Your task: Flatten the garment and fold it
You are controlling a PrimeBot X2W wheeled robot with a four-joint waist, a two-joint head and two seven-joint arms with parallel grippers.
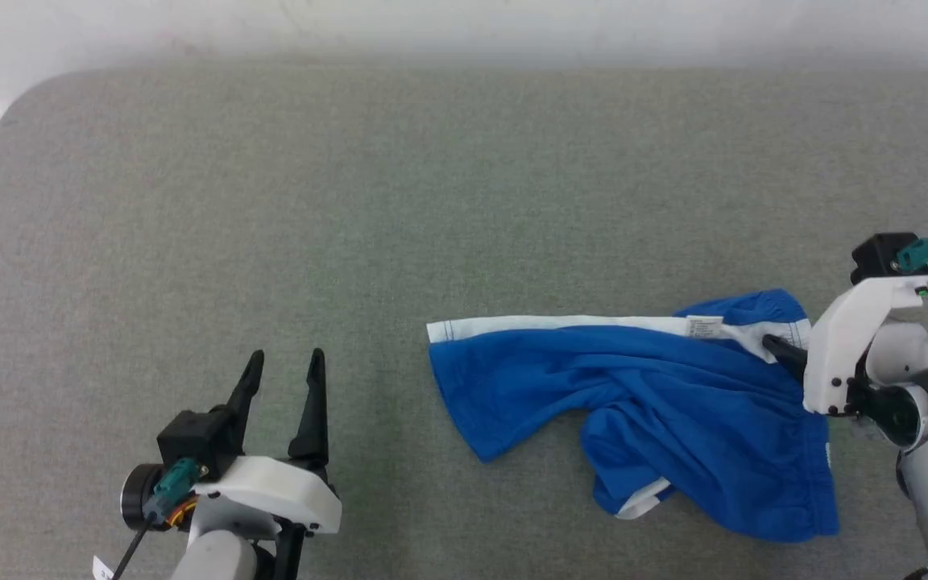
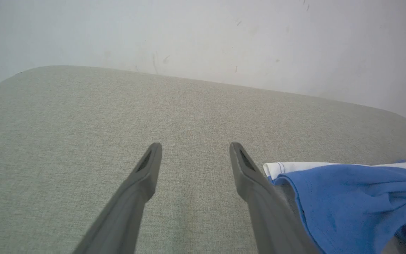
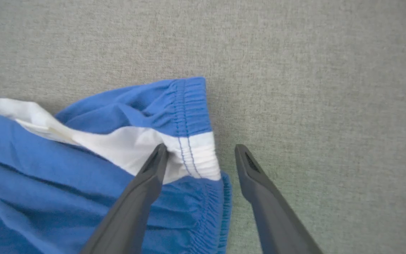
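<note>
1. Right tool: the jaws stand fully apart and grip nothing. One finger lies over the white stripe where it crosses the gathered waistband. The other finger stands over bare tabletop, so the waistband edge sits between them.
2. Hazard, shallow pinch: closing from this pose may catch one layer only, or just the outer edge of the elastic. Such a hold is likely to slip out once tension is applied.
3. Hazard, dragging: the finger over the fabric may be touching it, but contact cannot be confirmed. Sideways travel before lifting clear could pull the waistband along and add creases.
4. Garment: it lies crumpled on the right half of the tabletop, with the waistband end toward the right arm. One leg is stretched out to the left. The other is bunched, with its white hem partly turned under. Pulling on one corner alone would probably twist the bunched leg tighter rather than spread it.
5. Left tool: it is fully open and empty, and stands apart from the garment, to the left of the stretched leg's end.
6. Hazard, unanchored end: nothing holds the leg end. When the right arm pulls, the thin fabric may slide across the tabletop as a whole instead of flattening.
</note>
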